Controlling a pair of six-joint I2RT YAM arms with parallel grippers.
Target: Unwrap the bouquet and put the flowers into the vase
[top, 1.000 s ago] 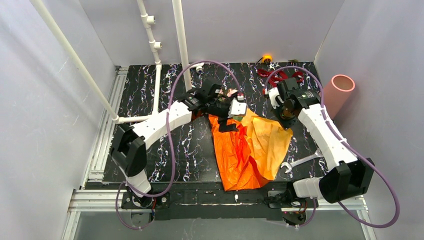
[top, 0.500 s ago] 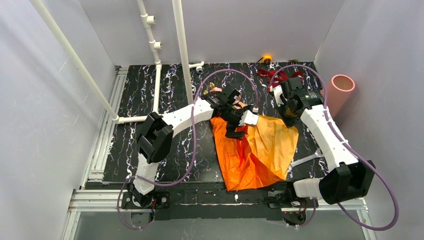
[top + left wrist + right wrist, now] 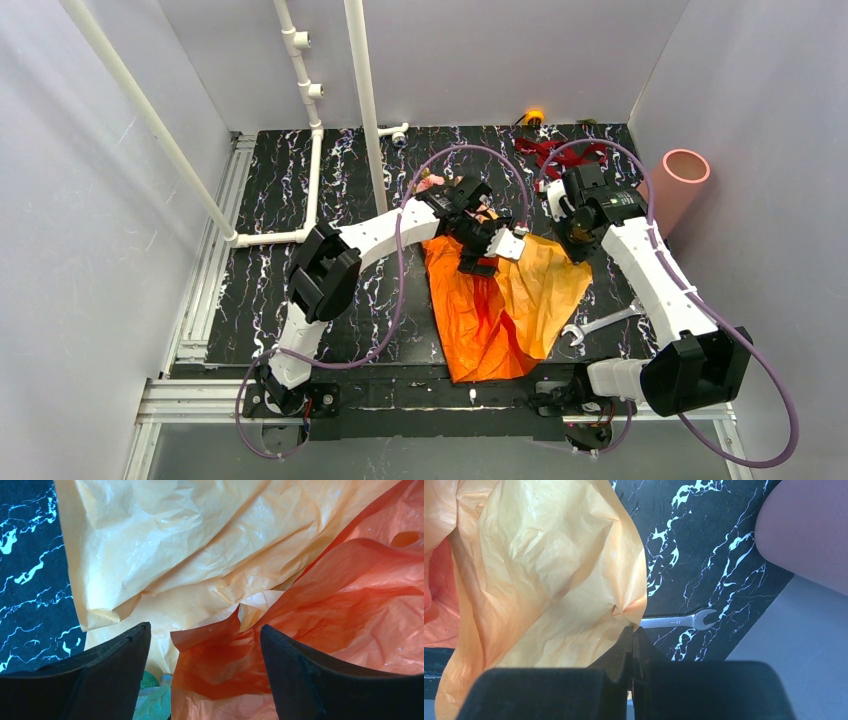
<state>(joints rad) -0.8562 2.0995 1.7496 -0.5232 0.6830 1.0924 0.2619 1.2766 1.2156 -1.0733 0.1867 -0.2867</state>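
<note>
**Wrapper held open, flowers mostly buried**

The right claw [image 3: 631, 630], pressed together, pinches the far right corner of the orange wrapping paper [image 3: 510, 300]. This looks meant to keep the sheet stretched across the desk [image 3: 280, 200] so it cannot fold back over the flowers. The left claw [image 3: 204, 630] hangs spread over the paper's far edge and grips nothing, placed as if to go for stems under the folds. The vase [image 3: 680, 185] stands well apart, beyond the paper's right side; I cannot tell whether it is upright or leaning. The dark red ribbon [image 3: 560, 152] lies beyond the paper's far edge.

Few of the flowers show. One pink bloom [image 3: 430, 182] peeks out past the paper's far left corner, and a green leaf [image 3: 152, 700] shows just beside the left claw's fingers. The left arm and the crumpled sheet hide the rest.
</note>
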